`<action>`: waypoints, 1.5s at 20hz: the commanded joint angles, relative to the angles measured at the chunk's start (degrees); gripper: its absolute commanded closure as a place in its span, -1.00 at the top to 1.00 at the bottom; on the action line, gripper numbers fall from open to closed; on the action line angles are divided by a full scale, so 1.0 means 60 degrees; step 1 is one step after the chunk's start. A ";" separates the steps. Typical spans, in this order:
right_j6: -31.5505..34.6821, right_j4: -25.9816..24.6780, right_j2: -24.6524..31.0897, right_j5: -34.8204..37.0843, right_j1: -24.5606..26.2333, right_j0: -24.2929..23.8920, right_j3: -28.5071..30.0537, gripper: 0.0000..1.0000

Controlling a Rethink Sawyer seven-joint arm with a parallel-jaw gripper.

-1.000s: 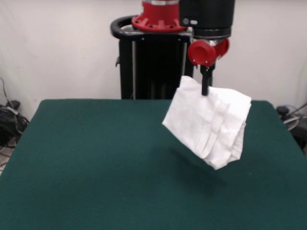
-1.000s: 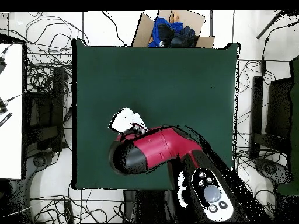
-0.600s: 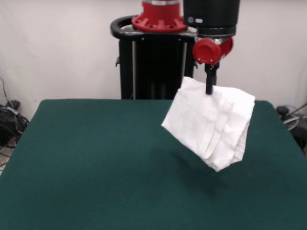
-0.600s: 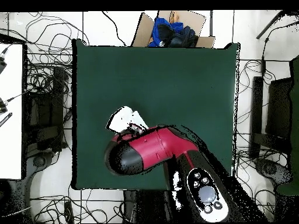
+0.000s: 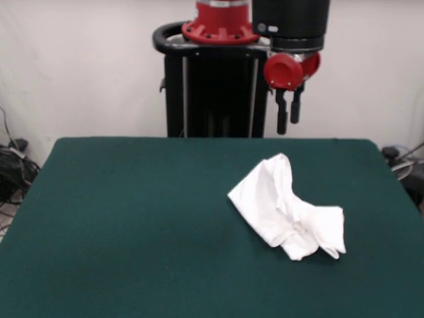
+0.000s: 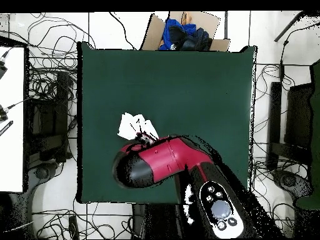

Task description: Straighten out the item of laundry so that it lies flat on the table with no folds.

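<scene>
The item of laundry (image 5: 285, 209) is a plain white crumpled heap lying on the dark green table (image 5: 132, 225), right of centre in the front view. It is folded over itself, no print showing. High above it hangs my gripper (image 5: 288, 120), open, with nothing between its two black fingers. In the overhead view only a white corner of the laundry (image 6: 132, 125) pokes out from under the red arm, near the table's (image 6: 187, 81) left side. The gripper itself is hidden under the arm there.
A cardboard box (image 6: 181, 31) with blue cloth sits past the table's far edge in the overhead view. Cables (image 6: 44, 81) lie on the floor around the table. The black pedestal (image 5: 212, 86) stands behind the table's far edge.
The gripper has opened and let go of the laundry. The cloth has dropped from mid-air onto the table and slumped into a crumpled heap.
</scene>
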 commanded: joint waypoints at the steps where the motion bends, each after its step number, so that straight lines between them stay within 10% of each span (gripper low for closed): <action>1: 0.1340 0.0279 -0.0507 0.0858 -0.0095 0.0174 -0.0240 1.00; 19: 0.1390 0.0451 -0.0449 -0.0012 0.0372 -0.0379 -0.1387 1.00; 30: 0.0101 0.0967 0.1567 -0.0826 0.1745 -0.0879 -0.1586 1.00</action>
